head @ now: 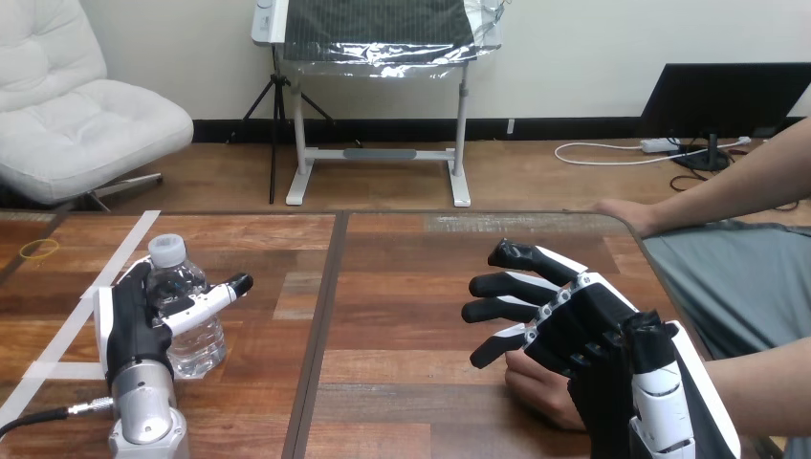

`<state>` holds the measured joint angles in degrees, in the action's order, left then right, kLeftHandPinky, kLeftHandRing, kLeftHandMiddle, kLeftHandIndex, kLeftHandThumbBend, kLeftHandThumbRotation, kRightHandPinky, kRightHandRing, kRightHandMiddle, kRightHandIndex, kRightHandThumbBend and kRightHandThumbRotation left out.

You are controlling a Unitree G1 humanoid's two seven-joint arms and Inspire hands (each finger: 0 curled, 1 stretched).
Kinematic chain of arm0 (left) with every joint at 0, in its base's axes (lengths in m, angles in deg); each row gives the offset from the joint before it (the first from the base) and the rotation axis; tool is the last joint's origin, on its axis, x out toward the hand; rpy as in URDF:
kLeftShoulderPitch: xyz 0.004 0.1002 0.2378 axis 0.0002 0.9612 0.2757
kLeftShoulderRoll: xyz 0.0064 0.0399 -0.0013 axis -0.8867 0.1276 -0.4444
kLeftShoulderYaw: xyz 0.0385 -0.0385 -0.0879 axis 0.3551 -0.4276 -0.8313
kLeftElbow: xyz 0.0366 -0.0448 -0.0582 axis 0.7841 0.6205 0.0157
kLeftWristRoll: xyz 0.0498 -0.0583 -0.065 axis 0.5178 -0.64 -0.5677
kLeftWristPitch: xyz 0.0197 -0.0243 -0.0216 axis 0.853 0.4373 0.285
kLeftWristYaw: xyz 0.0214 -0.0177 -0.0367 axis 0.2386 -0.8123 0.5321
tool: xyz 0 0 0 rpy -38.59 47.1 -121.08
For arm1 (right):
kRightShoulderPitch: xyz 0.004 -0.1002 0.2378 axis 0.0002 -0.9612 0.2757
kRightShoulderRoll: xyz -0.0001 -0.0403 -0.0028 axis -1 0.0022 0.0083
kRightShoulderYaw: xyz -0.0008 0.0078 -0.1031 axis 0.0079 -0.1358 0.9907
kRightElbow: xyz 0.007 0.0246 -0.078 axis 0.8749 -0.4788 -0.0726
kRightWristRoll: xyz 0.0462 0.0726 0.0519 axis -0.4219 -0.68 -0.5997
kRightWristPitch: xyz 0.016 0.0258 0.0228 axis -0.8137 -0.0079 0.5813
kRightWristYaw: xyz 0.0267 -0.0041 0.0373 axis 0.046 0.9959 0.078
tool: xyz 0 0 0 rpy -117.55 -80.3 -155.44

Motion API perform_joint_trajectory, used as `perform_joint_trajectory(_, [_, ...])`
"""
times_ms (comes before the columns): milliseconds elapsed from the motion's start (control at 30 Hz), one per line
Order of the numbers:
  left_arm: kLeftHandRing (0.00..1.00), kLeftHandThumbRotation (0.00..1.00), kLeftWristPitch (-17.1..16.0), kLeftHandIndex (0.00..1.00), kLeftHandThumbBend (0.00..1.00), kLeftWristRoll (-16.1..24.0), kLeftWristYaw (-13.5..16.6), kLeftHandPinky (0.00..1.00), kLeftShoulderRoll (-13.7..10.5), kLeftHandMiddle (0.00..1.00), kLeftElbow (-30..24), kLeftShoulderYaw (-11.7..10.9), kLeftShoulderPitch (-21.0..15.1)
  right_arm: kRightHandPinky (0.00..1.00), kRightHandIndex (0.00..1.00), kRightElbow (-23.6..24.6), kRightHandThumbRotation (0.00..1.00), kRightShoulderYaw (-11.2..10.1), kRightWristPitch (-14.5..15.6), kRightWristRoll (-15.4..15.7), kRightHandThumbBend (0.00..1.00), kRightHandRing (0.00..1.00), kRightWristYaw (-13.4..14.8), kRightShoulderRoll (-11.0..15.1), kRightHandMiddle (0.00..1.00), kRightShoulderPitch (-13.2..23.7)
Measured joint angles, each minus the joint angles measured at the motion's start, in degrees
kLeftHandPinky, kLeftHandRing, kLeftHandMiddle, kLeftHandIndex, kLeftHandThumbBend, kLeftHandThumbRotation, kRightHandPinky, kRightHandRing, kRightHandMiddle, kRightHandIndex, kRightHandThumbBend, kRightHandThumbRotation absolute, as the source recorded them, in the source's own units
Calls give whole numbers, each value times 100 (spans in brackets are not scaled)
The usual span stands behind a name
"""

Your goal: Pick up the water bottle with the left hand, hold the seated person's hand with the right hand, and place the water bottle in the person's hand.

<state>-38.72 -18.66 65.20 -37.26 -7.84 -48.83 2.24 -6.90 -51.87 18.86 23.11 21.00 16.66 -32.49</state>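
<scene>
Nearest, my right hand [593, 325] lies over the person's hand [540, 387], fingers apart, not curled round it. Farther off, my left hand [129, 330] clasps the standing water bottle [196, 339] between thumb and fingers. I should grip evenly, then lift straight up.

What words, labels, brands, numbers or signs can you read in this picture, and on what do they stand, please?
No text can be read: no label shows on the bottle, and the table and its tape bear no print.
</scene>
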Motion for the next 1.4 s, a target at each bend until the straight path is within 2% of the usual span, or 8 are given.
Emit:
perform_joint_trajectory(400, [33, 0, 38, 43, 70, 204, 275, 27, 7, 38, -11, 70, -10, 52, 79, 0, 100, 0, -1, 0, 49, 69, -1, 0, 74, -2])
perform_joint_trajectory(1100, [32, 0, 47, 43, 70, 359, 310, 26, 7, 37, -26, 121, -9, 57, 79, 0, 100, 0, -1, 11, 52, 70, 31, -11, 73, -2])
perform_joint_trajectory(1400, [33, 0, -5, 43, 69, 444, 285, 27, 27, 39, -345, 142, 158, 59, 78, -1, 100, -42, -1, 242, 52, 69, 199, -16, 73, 4])
